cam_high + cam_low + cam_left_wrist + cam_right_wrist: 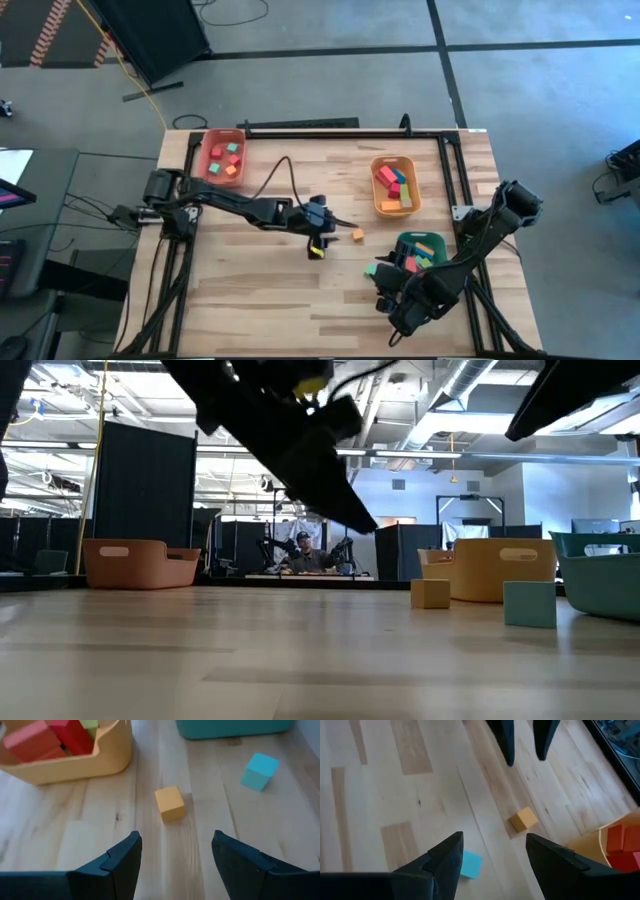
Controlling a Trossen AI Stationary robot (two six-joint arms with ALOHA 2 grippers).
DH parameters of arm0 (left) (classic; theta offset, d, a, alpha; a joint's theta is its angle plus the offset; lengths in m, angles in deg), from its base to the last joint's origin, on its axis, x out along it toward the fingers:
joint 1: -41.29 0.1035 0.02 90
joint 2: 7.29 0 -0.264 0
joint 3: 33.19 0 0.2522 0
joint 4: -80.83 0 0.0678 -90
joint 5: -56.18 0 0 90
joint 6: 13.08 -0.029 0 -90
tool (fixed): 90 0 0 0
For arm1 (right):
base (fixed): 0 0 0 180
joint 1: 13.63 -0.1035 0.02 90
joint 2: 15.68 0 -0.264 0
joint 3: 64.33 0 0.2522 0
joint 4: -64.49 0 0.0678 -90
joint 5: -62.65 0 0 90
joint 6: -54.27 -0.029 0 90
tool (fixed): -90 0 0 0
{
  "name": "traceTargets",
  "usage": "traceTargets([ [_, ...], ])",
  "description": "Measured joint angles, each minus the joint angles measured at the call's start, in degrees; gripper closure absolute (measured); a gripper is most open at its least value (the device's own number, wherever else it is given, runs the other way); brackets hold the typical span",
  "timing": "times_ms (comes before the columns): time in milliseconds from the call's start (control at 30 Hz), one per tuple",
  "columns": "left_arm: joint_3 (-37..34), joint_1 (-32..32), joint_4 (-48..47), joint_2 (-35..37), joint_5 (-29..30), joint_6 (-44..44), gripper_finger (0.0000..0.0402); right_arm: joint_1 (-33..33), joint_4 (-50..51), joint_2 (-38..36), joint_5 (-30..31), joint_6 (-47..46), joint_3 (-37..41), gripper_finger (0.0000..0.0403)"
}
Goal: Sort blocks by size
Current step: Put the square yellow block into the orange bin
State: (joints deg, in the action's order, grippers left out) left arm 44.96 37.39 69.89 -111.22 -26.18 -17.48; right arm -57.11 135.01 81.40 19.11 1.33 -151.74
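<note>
At the counter's far left corner sits a red-orange tray holding small blocks. The left end effector hangs over mid-counter, fingers spread and empty. Just beside it lies an orange cube, alone on the wood. Farther right, an orange tray holds red, green and teal blocks. A teal cube lies near the green tray, where the right end effector hovers, released and holding nothing.
</note>
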Motion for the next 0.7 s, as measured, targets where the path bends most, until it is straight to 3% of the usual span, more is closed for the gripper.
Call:
traceTargets([
  [567,0.0,-0.9,21.3,-12.6,-1.4,10.4,0.0171,0.1,0.1,0.1,0.1,0.3,0.0,0.0148],
  [700,0.5,-1.4,24.5,-15.9,2.8,9.6,0.0171,0.1,0.1,0.1,0.1,0.3,0.0,0.0148],
])
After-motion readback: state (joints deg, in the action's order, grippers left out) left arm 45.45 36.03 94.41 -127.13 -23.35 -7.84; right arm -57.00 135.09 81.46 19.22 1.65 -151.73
